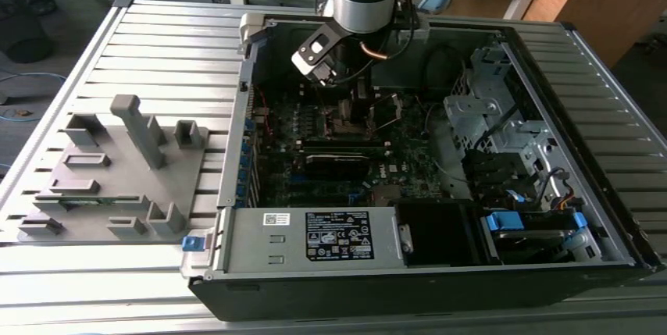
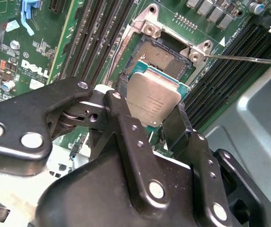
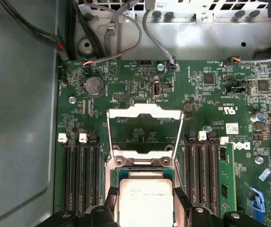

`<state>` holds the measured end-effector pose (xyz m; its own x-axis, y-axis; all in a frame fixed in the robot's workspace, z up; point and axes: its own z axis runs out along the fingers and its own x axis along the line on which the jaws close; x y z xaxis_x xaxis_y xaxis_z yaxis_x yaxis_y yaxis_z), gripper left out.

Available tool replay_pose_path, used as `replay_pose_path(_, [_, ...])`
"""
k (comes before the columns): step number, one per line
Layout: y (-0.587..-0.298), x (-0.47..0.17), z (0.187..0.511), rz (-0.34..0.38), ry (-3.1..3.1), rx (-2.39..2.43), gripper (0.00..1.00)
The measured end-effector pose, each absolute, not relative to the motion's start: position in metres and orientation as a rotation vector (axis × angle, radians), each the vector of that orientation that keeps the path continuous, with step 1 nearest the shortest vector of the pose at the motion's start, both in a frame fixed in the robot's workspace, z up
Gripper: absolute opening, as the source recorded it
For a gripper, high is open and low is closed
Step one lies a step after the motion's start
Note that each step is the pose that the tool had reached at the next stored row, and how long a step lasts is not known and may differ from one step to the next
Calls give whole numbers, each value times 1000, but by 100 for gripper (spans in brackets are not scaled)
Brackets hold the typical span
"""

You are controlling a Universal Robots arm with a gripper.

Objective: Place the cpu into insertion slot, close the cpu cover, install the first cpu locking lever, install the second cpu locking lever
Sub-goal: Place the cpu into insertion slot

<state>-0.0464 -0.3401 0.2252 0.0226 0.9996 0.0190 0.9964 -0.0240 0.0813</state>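
The black two-fingered pincer (image 2: 146, 109) is drawn narrow onto the cpu (image 2: 153, 97), a small flat square chip with a dull silver-grey metal top, and clamps it by two opposite edges. In the exterior view the pincer (image 1: 352, 108) reaches down into the open black computer case (image 1: 625, 218), at about twelve o'clock from the white-labelled grey power supply box (image 1: 312, 233). The chip sits over the insertion slot (image 2: 161, 59), a square socket with a dark pin field and a thin silver rim. It covers the part nearer the pincer and leaves the farther part bare. Whether it already rests on the rim or hangs just clear is hard to say. The cpu cover (image 3: 145, 111), a thin silver frame plate with a square window, stands tilted open above the green motherboard (image 3: 206, 109) just beyond the slot. The placing will likely go best with the chip kept level, squared to the rim and lowered straight with no sliding, since the pins look delicate. The metal top faces away from the board. Being square, the chip has no real long axis, and its gripped edges run parallel to the long black memory slots (image 3: 81, 175).
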Motion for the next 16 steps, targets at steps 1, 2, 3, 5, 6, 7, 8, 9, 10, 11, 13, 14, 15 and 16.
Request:
replay_pose_path(1, [-340, -46, 225, 109, 2163, 2214, 54])
replay_pose_path(2, [-340, -46, 225, 109, 2163, 2214, 54])
replay_pose_path(3, [-340, -46, 225, 109, 2163, 2214, 54])
replay_pose_path(5, [-340, -47, 225, 109, 2163, 2214, 54])
replay_pose_path(6, [-340, -47, 225, 110, 2163, 2214, 54])
replay_pose_path(7, [-340, -47, 225, 109, 2163, 2214, 54])
replay_pose_path(8, [-340, -47, 225, 109, 2163, 2214, 54])
replay_pose_path(9, [-340, -47, 225, 109, 2163, 2214, 54])
replay_pose_path(10, [-340, -47, 225, 109, 2163, 2214, 54])
replay_pose_path(11, [-340, -47, 224, 110, 2163, 2214, 54])
replay_pose_path(13, [-340, -47, 224, 109, 2163, 2214, 54])
replay_pose_path(14, [-340, -47, 224, 109, 2163, 2214, 54])
replay_pose_path(15, [-340, -47, 222, 109, 2163, 2214, 54])
replay_pose_path(16, [-340, -47, 220, 109, 2163, 2214, 54])
